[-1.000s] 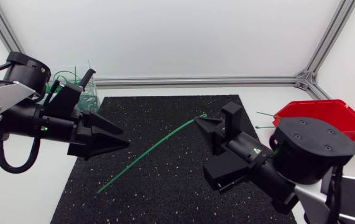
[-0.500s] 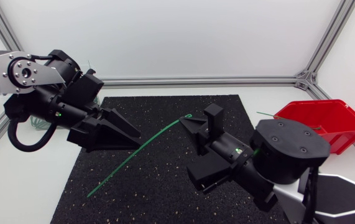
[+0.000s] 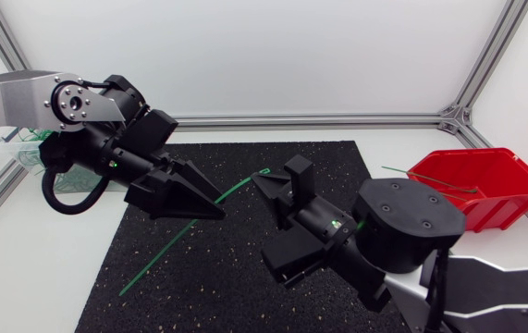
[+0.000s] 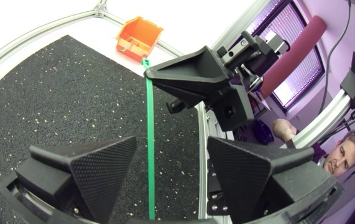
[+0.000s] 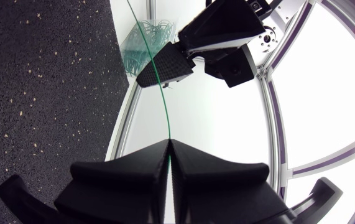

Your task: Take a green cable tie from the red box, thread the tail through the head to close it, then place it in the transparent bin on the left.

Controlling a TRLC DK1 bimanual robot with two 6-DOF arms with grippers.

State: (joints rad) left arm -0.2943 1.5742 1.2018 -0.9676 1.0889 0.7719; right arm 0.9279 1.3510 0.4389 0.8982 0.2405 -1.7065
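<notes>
A long green cable tie (image 3: 190, 227) slants across the black mat, its head (image 3: 265, 172) up by my right gripper (image 3: 262, 178). That gripper is shut on the strap just below the head, and in the right wrist view the strap (image 5: 162, 87) rises out of the closed fingers (image 5: 169, 144). My left gripper (image 3: 219, 205) is open at the strap's middle. In the left wrist view the strap (image 4: 150, 155) runs between its spread fingers (image 4: 172, 142) with gaps on both sides, and the right gripper (image 4: 149, 70) is ahead. The tail end (image 3: 123, 292) hangs low over the mat.
The red box (image 3: 485, 180) with green ties stands at the right edge. The transparent bin (image 3: 30, 148) with several green ties sits at the far left, mostly hidden behind my left arm; it also shows in the right wrist view (image 5: 141, 38). The black mat (image 3: 245, 277) covers the middle.
My left arm has swung right, bringing its fingers around the strap's middle. My right arm has shifted left, carrying the tie with it.
</notes>
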